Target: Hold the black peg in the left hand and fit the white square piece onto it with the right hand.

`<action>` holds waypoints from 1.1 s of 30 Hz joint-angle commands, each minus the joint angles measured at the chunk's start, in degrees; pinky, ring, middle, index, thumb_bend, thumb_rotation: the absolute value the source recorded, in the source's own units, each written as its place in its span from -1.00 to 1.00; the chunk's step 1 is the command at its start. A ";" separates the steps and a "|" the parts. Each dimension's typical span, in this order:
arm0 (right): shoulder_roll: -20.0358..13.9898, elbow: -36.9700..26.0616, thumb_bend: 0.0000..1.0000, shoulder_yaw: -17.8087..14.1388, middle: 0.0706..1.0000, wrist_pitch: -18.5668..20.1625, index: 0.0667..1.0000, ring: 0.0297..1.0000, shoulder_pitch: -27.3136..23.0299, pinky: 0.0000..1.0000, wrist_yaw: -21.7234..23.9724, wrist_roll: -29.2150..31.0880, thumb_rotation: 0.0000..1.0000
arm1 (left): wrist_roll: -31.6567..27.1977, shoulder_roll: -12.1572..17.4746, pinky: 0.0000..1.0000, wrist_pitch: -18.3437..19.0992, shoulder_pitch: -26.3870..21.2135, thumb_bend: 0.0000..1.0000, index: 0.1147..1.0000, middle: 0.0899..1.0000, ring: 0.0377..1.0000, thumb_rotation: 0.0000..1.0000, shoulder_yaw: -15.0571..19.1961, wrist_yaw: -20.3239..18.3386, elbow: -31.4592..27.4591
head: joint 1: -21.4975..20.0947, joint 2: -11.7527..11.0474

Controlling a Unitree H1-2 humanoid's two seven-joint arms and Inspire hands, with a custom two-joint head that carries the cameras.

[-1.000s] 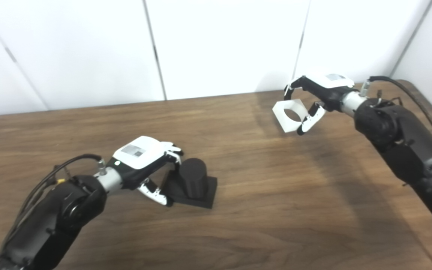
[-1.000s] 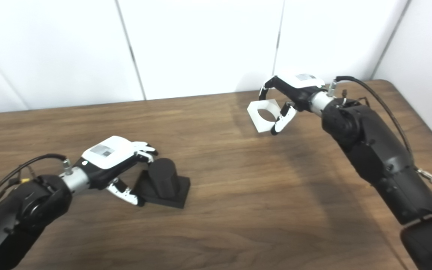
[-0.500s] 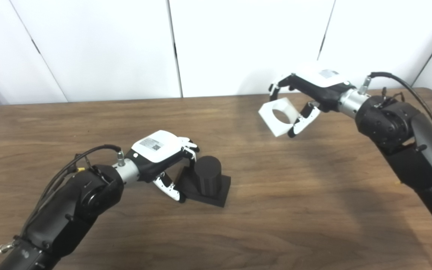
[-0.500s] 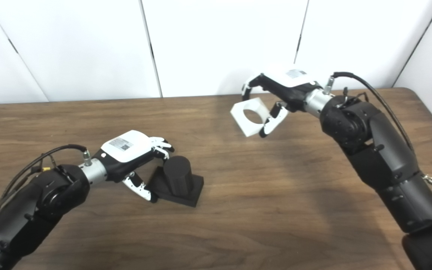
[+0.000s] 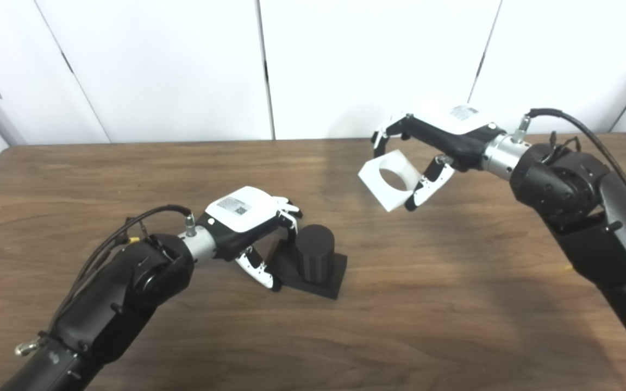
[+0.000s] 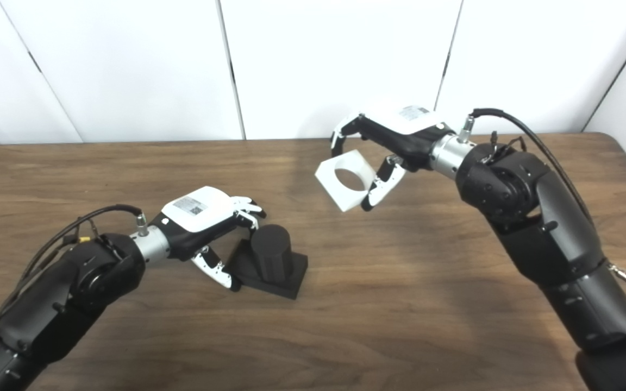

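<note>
The black peg (image 5: 315, 253), a short cylinder on a square black base, stands on the wooden table (image 5: 432, 304) left of centre. My left hand (image 5: 248, 222) is at the base's left side, fingers and thumb curled around its near-left corner, gripping it. The white square piece (image 5: 389, 181) with a round hole is held in the air above the table's far middle, tilted. My right hand (image 5: 437, 142) is shut on it, fingers over its top edge and thumb under its right edge. The piece is well to the right of and above the peg.
White wall panels (image 5: 345, 60) stand right behind the table's far edge. The table's right rear corner (image 6: 612, 138) is rounded. Both black forearms reach in from the bottom corners. Nothing else lies on the wood.
The camera has swung, shifting the whole scene. The right hand has carried the white piece leftward and a little higher, nearer the peg. The left hand stays on the peg's base.
</note>
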 commanded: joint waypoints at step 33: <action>7.11 -5.38 0.04 5.57 0.46 -2.73 -0.12 0.58 -2.49 0.33 3.00 0.45 -0.72 | 3.42 -2.03 0.63 1.15 1.92 0.05 -0.16 0.75 0.83 -0.86 -3.91 -4.11 2.05 | 1.37 0.65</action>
